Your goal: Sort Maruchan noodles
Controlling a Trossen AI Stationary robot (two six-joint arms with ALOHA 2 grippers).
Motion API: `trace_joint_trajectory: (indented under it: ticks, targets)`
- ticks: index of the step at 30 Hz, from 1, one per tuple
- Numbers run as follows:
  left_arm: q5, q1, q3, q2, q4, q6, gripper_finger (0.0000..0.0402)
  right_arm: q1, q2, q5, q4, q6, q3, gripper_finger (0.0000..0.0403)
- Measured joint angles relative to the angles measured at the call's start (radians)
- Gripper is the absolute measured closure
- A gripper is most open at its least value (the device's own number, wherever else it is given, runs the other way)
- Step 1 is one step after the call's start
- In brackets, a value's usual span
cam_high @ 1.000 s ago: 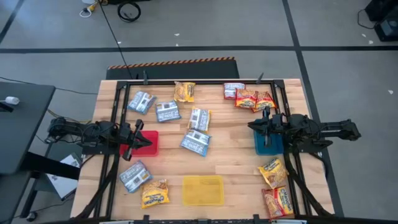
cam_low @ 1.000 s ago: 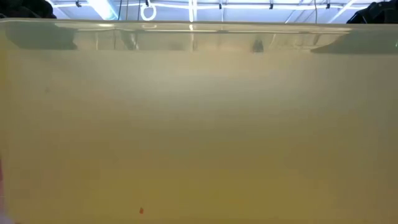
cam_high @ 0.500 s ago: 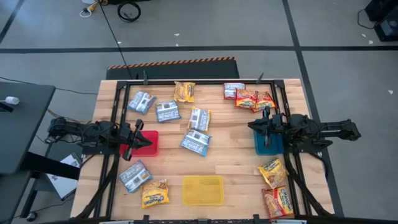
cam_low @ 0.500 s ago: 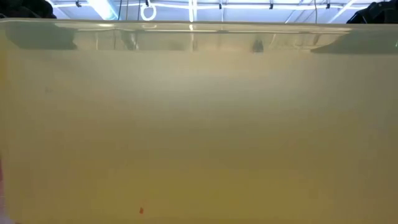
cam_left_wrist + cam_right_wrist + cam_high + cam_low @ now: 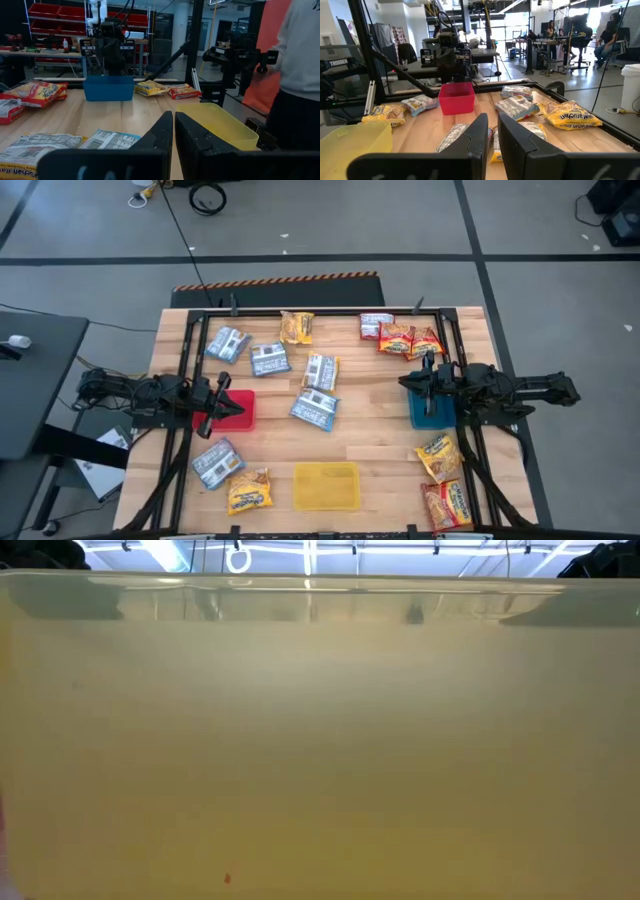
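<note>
Maruchan noodle packets lie flat and scattered on the wooden table. Blue-and-white ones point(image 5: 269, 359) point(image 5: 314, 408) point(image 5: 216, 463) lie mostly at the far left and middle. Yellow-orange ones point(image 5: 296, 327) point(image 5: 248, 491) point(image 5: 439, 457) and red ones point(image 5: 410, 339) point(image 5: 447, 504) lie toward the edges. My left gripper point(image 5: 238, 409) point(image 5: 174, 135) hangs shut and level over a red tray point(image 5: 240, 415). My right gripper point(image 5: 404, 383) point(image 5: 493, 134) hangs slightly open and level by a blue tray point(image 5: 430, 412). Neither holds anything.
A yellow tray point(image 5: 326, 485) stands at the table's near middle; its wall point(image 5: 320, 740) fills the low view. A black frame point(image 5: 320, 311) runs round the table. A person point(image 5: 300, 70) stands beside the table, and more people point(image 5: 607, 35) are in the room beyond.
</note>
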Motion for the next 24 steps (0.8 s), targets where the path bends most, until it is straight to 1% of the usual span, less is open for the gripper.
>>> trace_joint_trajectory:
  ticks: [7,8,12,13,15,17,19,22,24]
  targets:
    - [0.0,0.0,0.0,0.0,0.0,0.0,0.0377,0.0,0.0,0.0,0.003,0.003,0.0,0.0353]
    - [0.0,0.0,0.0,0.0,0.0,0.0,0.0377,0.0,0.0,-0.005,0.013,0.028,0.0,0.0353]
    - [0.0,0.0,0.0,0.0,0.0,0.0,0.0377,0.006,-0.001,-0.073,0.088,0.294,0.0,0.0353]
    - [0.0,0.0,0.0,0.0,0.0,0.0,0.0377,0.006,0.0,-0.06,0.11,0.319,0.0,0.0353]
    - [0.0,0.0,0.0,0.0,0.0,0.0,0.0377,0.002,0.003,0.003,0.115,0.367,0.0,0.0353]
    - [0.0,0.0,0.0,0.0,0.0,0.0,0.0377,0.001,0.009,0.03,0.085,0.397,0.007,0.0353]
    - [0.0,0.0,0.0,0.0,0.0,0.0,0.0377,0.005,0.026,0.007,0.042,0.402,0.036,0.0353]
    - [0.0,0.0,0.0,0.0,-0.001,0.0,0.0377,0.026,0.081,-0.048,-0.083,0.429,0.123,0.0356]
    - [0.0,0.0,0.0,0.0,0.0,0.0,0.0377,0.053,0.141,-0.053,-0.181,0.447,0.209,0.0362]
